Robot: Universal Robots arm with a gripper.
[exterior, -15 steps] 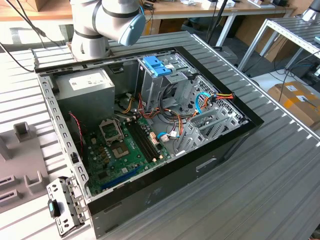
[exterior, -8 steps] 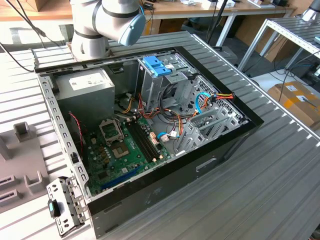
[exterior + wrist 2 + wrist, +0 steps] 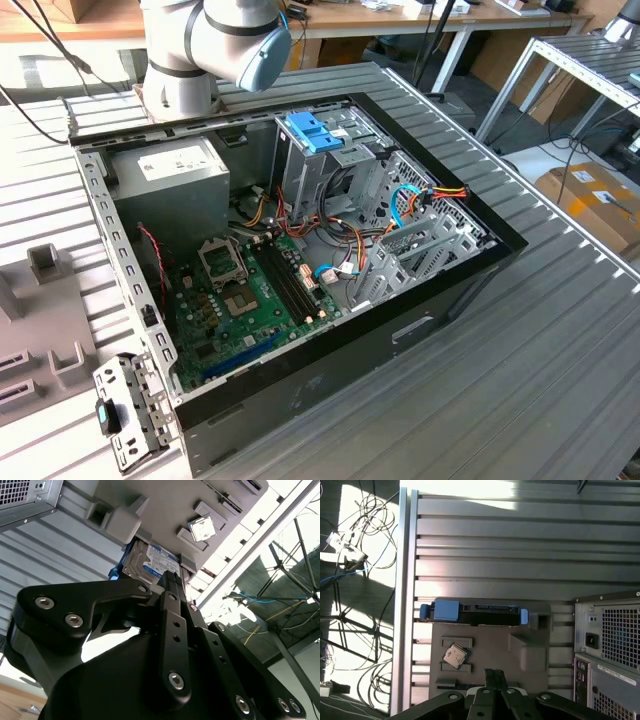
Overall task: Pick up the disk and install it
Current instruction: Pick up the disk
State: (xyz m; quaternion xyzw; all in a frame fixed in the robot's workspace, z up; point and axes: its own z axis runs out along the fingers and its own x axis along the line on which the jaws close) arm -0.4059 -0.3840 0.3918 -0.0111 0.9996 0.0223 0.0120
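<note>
Tool (image 3: 495, 676) hangs over the grey moulded holder plate (image 3: 490, 645) on the ribbed grey aluminium desk (image 3: 495, 545). In the first wrist view its jaws look drawn narrow, with nothing between them. The dark flat rectangular hard disk with bright blue plastic rails (image 3: 475, 612) stands on edge at the plate's far side, just beside the rear of the grey metal computer case (image 3: 607, 645) and apart from the small silver processor chip (image 3: 455, 656). We judge the disk to be stiff, dense for its size, smooth-sided and sensitive to shock. The plastic rails would probably flex. We would take hold across the two broad faces at the middle of the upper edge, clear of the rails.
</note>
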